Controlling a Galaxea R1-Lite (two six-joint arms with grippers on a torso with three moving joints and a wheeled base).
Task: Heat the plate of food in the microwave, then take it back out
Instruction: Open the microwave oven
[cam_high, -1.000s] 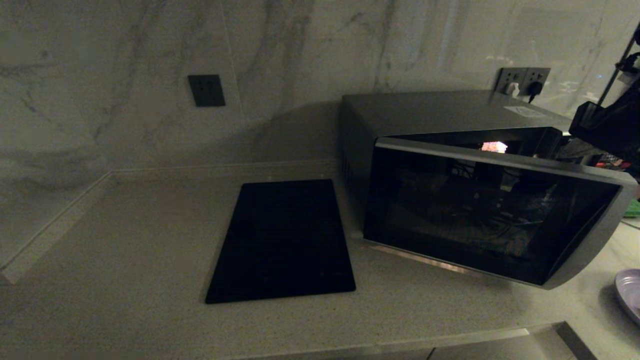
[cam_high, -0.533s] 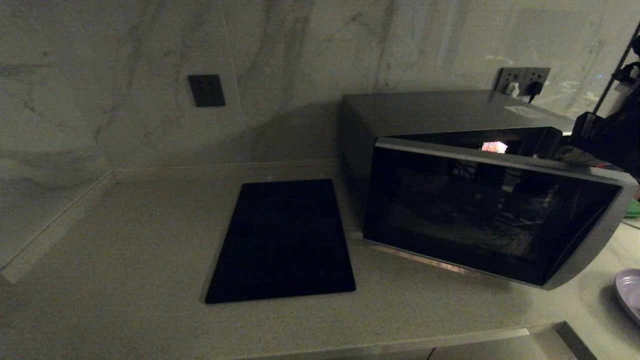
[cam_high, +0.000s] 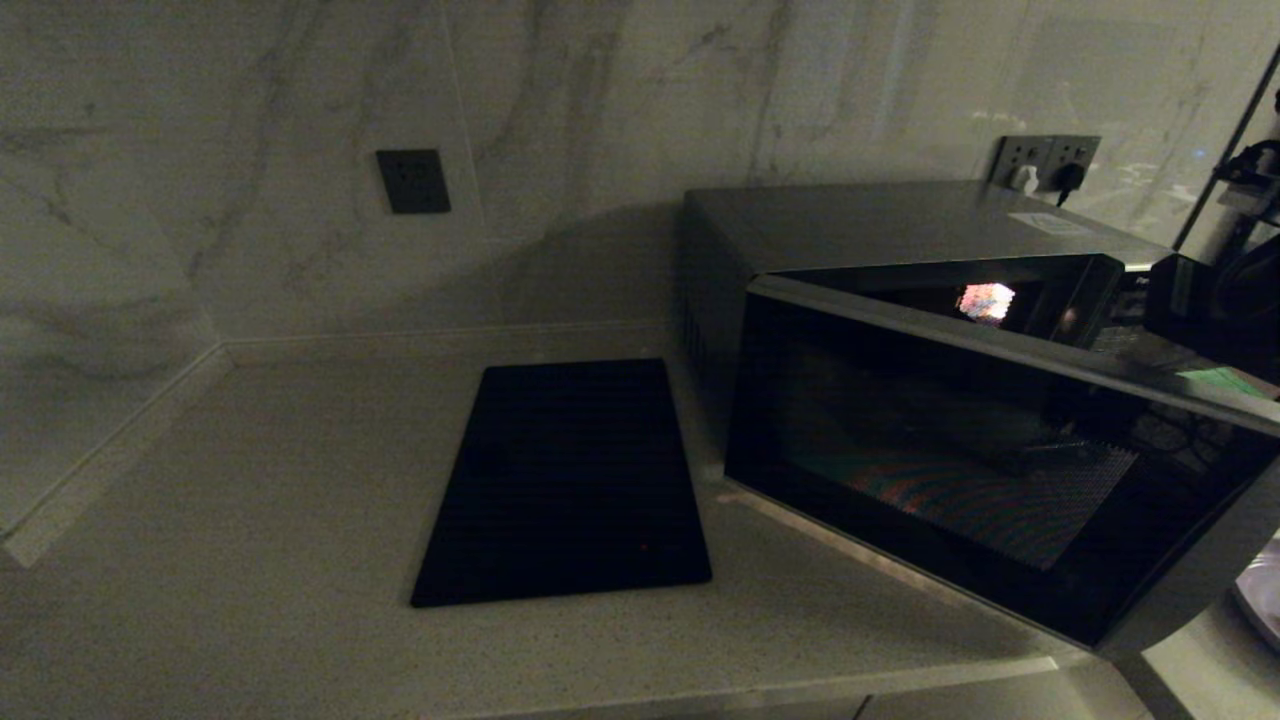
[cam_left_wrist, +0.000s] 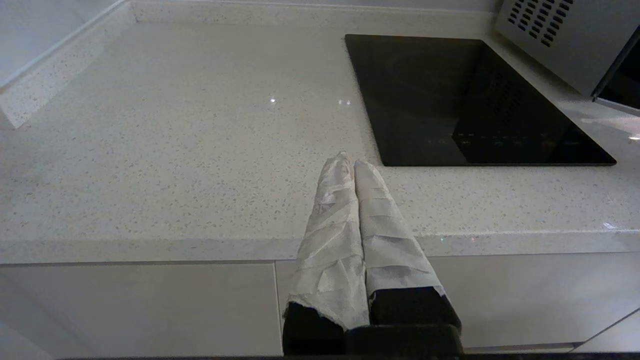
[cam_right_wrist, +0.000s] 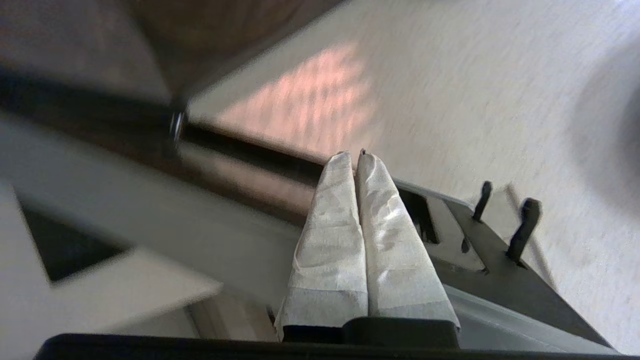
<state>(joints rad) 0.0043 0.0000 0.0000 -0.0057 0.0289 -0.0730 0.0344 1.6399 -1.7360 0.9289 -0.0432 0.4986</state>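
Head view: I see the microwave (cam_high: 930, 400) door has swung wider; my right tool (cam_right_wrist: 354, 156), fingers together, sits at its edge.

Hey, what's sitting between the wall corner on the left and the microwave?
Only the flat black cooktop on the counter, close beside the microwave; the rest is bare. The head view shows it.

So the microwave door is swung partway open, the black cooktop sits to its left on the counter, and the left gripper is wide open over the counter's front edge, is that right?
Not quite. The left gripper is shut, its wrapped fingers pressed together, as the left wrist view shows. The rest holds: the microwave door is partway open, and the cooktop lies to its left on the counter.
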